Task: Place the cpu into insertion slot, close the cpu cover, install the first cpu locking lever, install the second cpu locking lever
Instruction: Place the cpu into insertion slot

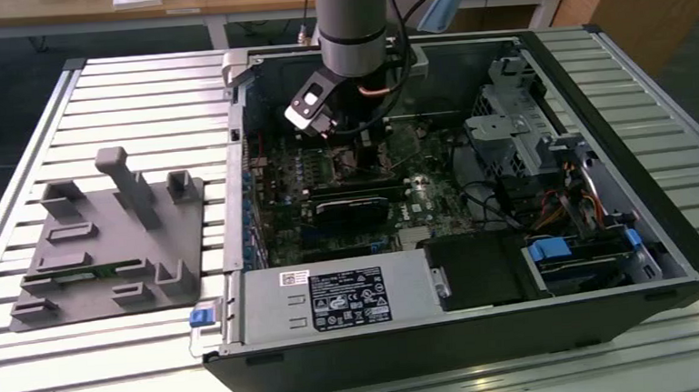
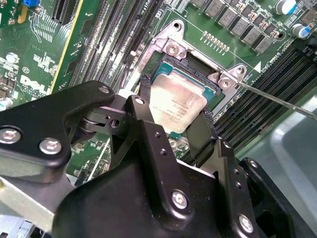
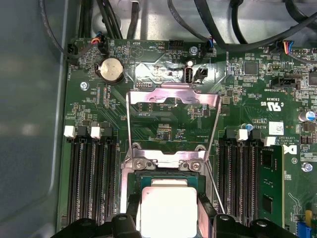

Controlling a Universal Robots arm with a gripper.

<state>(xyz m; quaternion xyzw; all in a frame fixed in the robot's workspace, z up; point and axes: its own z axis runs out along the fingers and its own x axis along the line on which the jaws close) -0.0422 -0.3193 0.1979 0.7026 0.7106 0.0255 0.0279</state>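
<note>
Black claw point(image 2: 174, 113) grips dull silver-grey square cpu chip point(image 2: 181, 101) between fingers point(image 2: 143, 91), over dark silver-rimmed insertion slot point(image 2: 200, 74); exterior view: 12 o'clock of black rectangular card point(image 1: 353, 205)

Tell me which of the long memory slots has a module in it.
The one holding the green module, outermost in its bank and farthest from the cpu, in the first wrist view. The other slots are bare black channels.

Black tool point(image 3: 168, 218) grips a dull silver-grey square cpu point(image 3: 166, 201) at the dark, silver-rimmed insertion slot point(image 3: 166, 177), thin silvery cpu cover point(image 3: 173, 95) swung open.
</note>
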